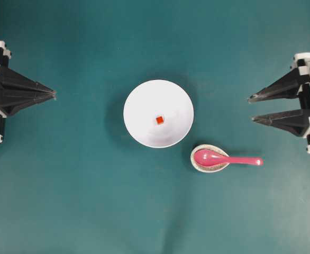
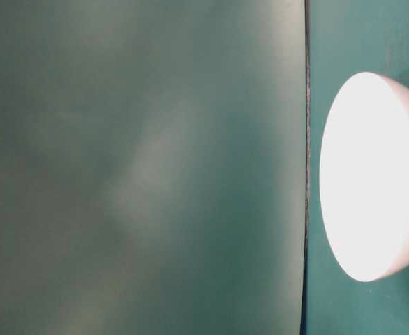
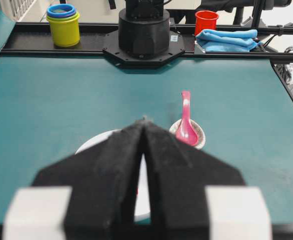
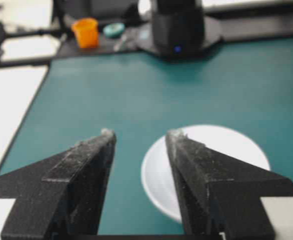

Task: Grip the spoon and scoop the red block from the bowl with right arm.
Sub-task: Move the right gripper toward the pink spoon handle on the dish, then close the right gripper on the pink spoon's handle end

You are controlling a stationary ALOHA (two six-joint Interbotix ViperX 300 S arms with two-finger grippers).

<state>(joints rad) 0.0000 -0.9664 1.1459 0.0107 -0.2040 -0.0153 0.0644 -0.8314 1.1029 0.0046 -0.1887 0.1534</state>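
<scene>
Opening stage of the task, by the look of it: nothing gripped, spoon untouched.

Right tool [image 1: 251, 109] already moving at the right edge of the bench, fingers spread wide apart, empty, pointing toward the middle. Left tool [image 1: 54, 94] parked at the left edge, fingers pressed together, empty as well.

Bowl [image 1: 158, 113] near the centre of the bench, upright, with the red block [image 1: 159, 120] lying on its floor, roughly central. Spoon [image 1: 226, 159] just beside the bowl, toward the near-right side of the bench: scoop resting in a small speckled dish [image 1: 199, 165], handle sticking out over the bench surface toward the right edge, roughly level. Spoon and right tool well apart, with the handle end the closest part to that tool.

Next move, as a judgement: bring the right tool down and across to the free end of the handle, fingers straddling it across its width, then close. Handle thin, glossy and lying low, so a slip or a nudge out of the dish seems possible. Only after a firm hold: lift, carry over the bowl rim, scoop under the block.
</scene>
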